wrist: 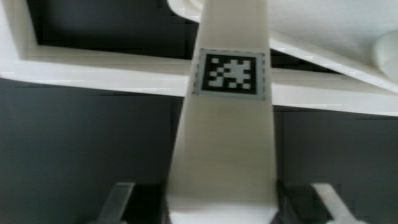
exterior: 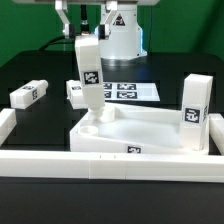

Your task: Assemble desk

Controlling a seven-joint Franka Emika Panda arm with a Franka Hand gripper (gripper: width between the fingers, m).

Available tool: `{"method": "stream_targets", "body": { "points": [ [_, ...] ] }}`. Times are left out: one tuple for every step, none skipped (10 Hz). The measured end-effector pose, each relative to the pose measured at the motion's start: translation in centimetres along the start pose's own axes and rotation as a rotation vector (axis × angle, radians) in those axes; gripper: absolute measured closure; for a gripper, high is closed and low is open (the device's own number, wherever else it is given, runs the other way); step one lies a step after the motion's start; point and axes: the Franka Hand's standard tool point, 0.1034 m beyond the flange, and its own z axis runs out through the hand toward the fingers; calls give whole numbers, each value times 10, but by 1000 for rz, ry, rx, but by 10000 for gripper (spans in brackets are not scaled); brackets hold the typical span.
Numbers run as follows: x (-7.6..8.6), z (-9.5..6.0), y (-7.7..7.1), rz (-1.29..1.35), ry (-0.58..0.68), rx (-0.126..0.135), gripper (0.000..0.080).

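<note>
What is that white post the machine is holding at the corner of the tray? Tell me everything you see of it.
It is a desk leg: a short, square white post, plastic by its look, with a black-and-white tag on one face. It stands upright, clamped near its top by the gripper. Its lower end narrows and hangs free near a round corner socket of the desk top. It is not yet seated there.

place: robotics lab | evidence: robot arm (exterior: pixel 120 35) on black surface (exterior: pixel 40 70); marker board (exterior: pixel 118 90); white border rails (exterior: pixel 60 165); printed tag on leg (exterior: pixel 88 70)
</note>
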Motion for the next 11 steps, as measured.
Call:
{"method": "stream_targets", "body": {
  "points": [
    [-5,1,5,-9,23,-19,515],
    [-6,1,5,-9,25,-21,515],
    [-6,1,4,-9,22,-19,515],
    [-7,1,4,-9,22,-19,515],
    [-7,1,4,-2,21,-18,515],
    [-11,2,1,30,17,-10,515],
    [-11,3,0,37,16,-7,515],
    [-11,3,0,37,15,-7,515],
    [-11,3,0,37,15,-7,515],
    [-11,3,0,37,15,-7,515],
    [-12,4,0,36,15,-8,515]
  ]
}}
